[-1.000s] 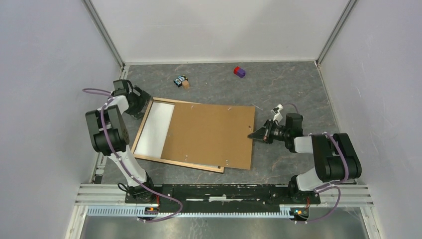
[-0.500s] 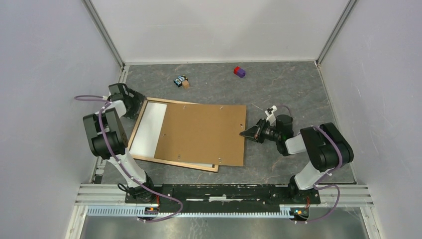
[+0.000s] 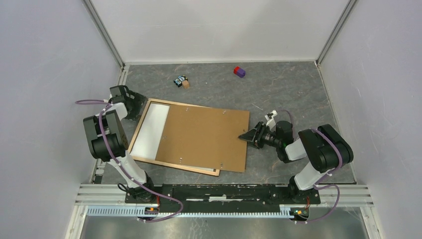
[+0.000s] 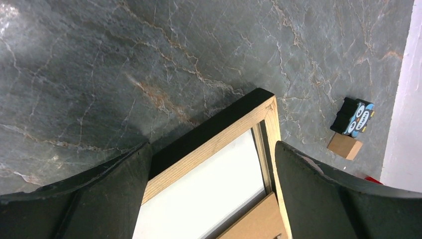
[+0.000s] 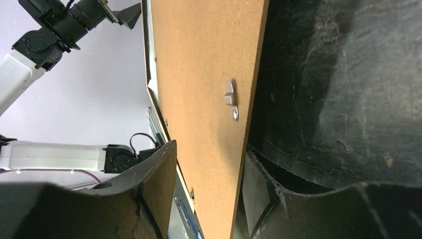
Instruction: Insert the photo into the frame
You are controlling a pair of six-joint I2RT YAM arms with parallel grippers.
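Note:
The frame (image 3: 138, 130) lies flat, light wood side up. The photo (image 3: 152, 129) lies inside it, white side up, and only its left strip shows. The brown backing board (image 3: 204, 137) covers the rest and overhangs the frame's right side. My left gripper (image 3: 137, 105) is open and straddles the frame's far left corner (image 4: 239, 124), with the photo (image 4: 209, 189) between the fingers. My right gripper (image 3: 249, 135) is open at the board's right edge. In the right wrist view, one finger is above the board (image 5: 199, 74) and one is below it.
A black owl block (image 3: 180, 80) and a tan block (image 3: 186, 85) lie beyond the frame, and both also show in the left wrist view (image 4: 354, 117). A red and purple block (image 3: 239, 71) sits near the back wall. Walls close in on both sides. A metal clip (image 5: 230, 99) sits near the board's edge.
The board and frame slid left, then a little back to the right. My right gripper followed the board's edge leftward. My left gripper shifted slightly left at the frame's corner.

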